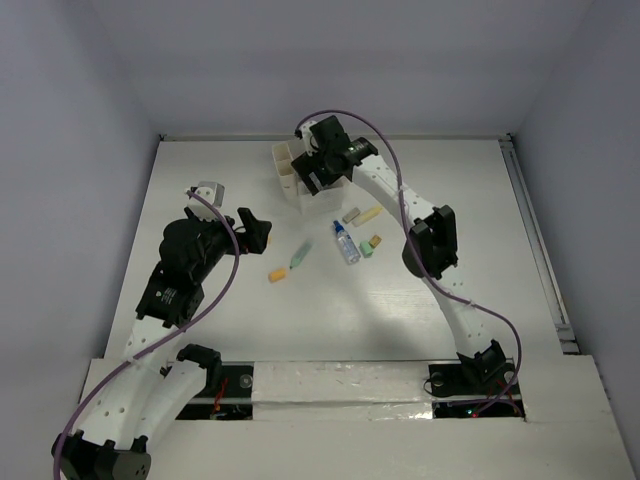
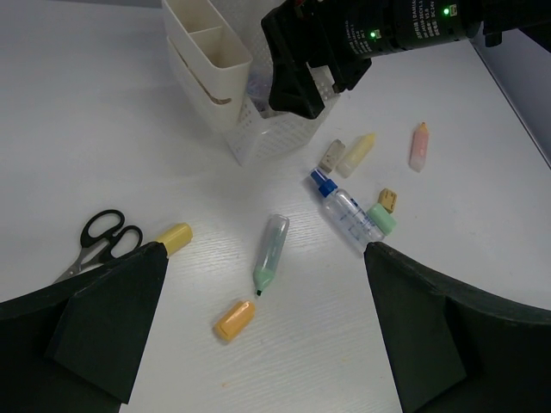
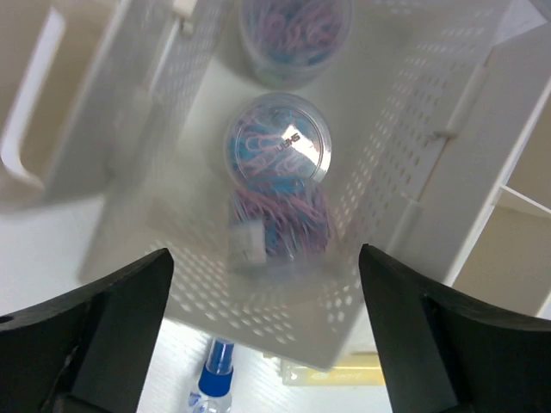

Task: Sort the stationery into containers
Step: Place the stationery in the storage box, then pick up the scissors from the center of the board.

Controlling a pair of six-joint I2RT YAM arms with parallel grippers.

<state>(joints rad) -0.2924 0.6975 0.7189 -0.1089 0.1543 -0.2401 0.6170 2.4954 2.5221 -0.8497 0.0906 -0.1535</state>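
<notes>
White tabletop [image 1: 330, 320], perforated cream plastic organizer [image 2: 258, 142]

A white wood-grain table [image 1: 480, 190] fills the middle of the frame, enclosed by plain pale lilac-grey walls [image 1: 330, 60], evenly lit.

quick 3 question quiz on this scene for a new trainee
1. True or false: the blue-capped bottle lies on its side outside the organizer.
2. What sits in the perforated compartment under the right pincer? A scissors B round clip jars C marker
3. Left pincer: open or shut?
Key: 1 true; 2 B; 3 open.
</notes>
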